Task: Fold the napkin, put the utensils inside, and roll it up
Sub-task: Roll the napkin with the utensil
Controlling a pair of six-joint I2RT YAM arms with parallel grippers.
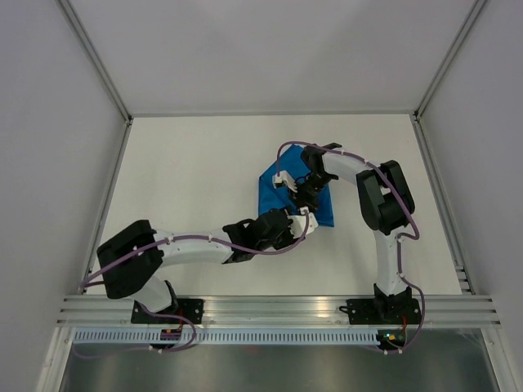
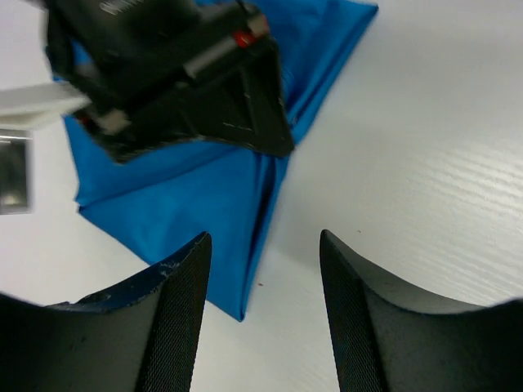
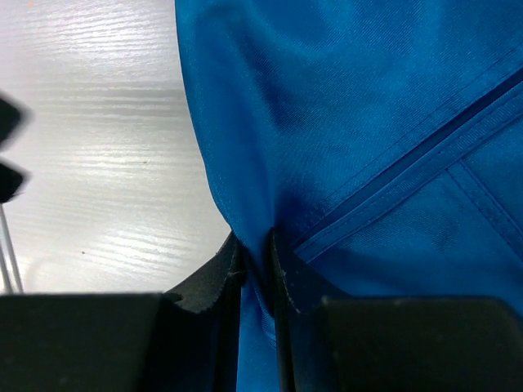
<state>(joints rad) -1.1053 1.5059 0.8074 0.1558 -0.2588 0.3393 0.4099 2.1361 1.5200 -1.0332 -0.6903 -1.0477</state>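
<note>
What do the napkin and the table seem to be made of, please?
Napkin: woven cloth, probably a smooth synthetic or cotton, with a slight sheen; soft folds and a stitched hem show.
Table: hard white board, faintly glossy, with a fine wood-like grain; likely laminate, not certain.

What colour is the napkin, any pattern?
Plain bright blue; the napkin shows best in the right wrist view.

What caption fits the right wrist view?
Right gripper pinches a fold of the blue napkin, white table beside it.
</note>
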